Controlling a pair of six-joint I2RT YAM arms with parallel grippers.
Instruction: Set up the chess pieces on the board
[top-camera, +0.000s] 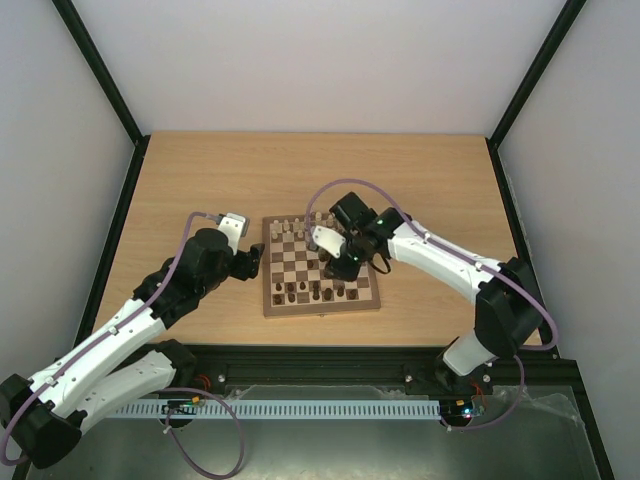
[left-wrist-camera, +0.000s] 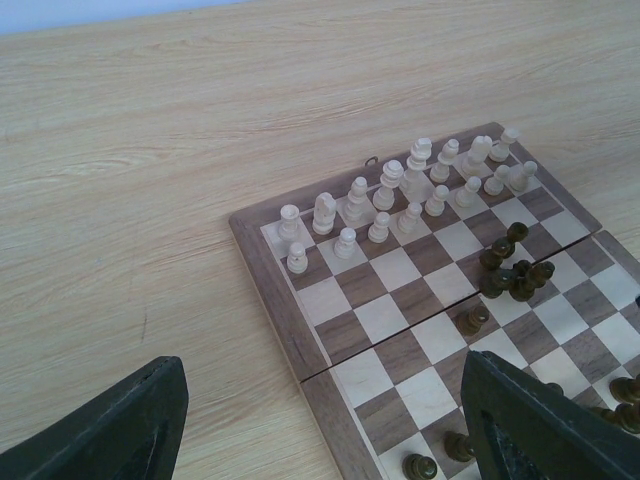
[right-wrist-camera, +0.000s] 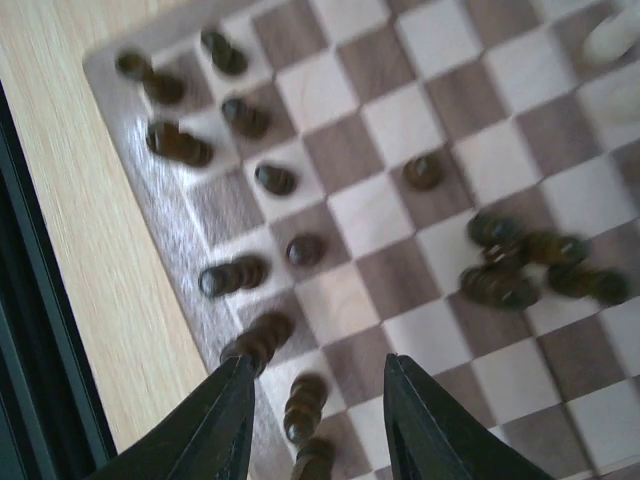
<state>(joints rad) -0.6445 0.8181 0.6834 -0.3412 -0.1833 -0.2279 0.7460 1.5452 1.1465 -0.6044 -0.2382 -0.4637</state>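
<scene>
The board (top-camera: 300, 262) lies mid-table. Cream chess pieces (left-wrist-camera: 400, 190) stand in two rows along its far side. Dark chess pieces (right-wrist-camera: 240, 120) stand along the near side, and a loose heap of dark ones (right-wrist-camera: 520, 270) lies near the middle. My right gripper (right-wrist-camera: 318, 362) hovers low over the board's near right part with its jaws apart. A dark piece (right-wrist-camera: 305, 400) stands on a square between them, touching neither finger. My left gripper (left-wrist-camera: 320, 365) is wide open and holds nothing, well above the table by the board's left edge (left-wrist-camera: 275, 270).
Bare wooden table (top-camera: 200, 180) surrounds the board, with white walls and black frame posts (top-camera: 100, 70) at the sides. A black rail (top-camera: 330, 355) runs along the near edge by the arm bases.
</scene>
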